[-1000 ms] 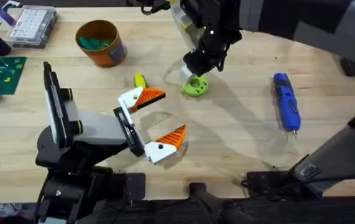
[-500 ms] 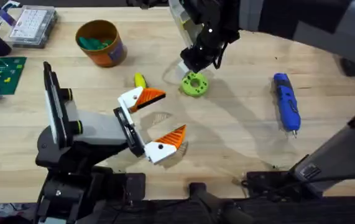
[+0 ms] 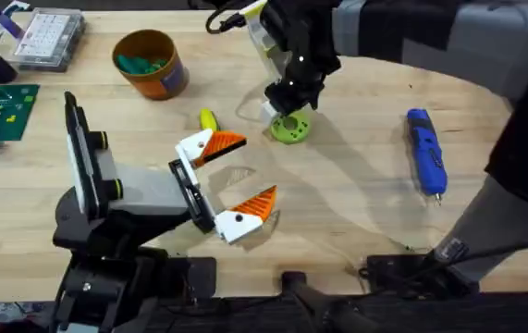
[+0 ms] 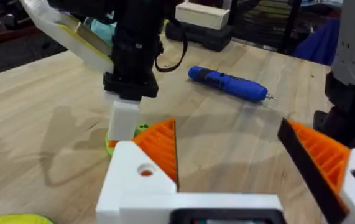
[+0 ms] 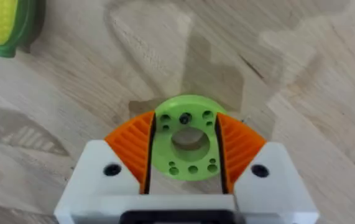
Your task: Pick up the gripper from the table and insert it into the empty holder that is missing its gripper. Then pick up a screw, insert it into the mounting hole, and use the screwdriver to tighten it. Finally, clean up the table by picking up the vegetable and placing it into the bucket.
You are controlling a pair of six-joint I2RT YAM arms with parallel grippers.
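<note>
Pale wooden tabletop (image 3: 356, 203). Orange-brown round bucket (image 3: 150, 63) far left. Bright blue pen-shaped screwdriver (image 3: 425, 151) at right. Left pincer (image 3: 231, 183) wide open, empty. Right pincer (image 5: 183, 146) clamped on lime-green round disc (image 5: 186, 145), w/ small yellow-green toy vegetable (image 3: 208, 119) nearby.

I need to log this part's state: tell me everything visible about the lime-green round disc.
The lime-green disc is a flat plastic-looking ring with a large centre hole and smaller holes around its face. It lies face up on the wooden table, clamped at its sides between the right gripper's orange ribbed pads.
</note>
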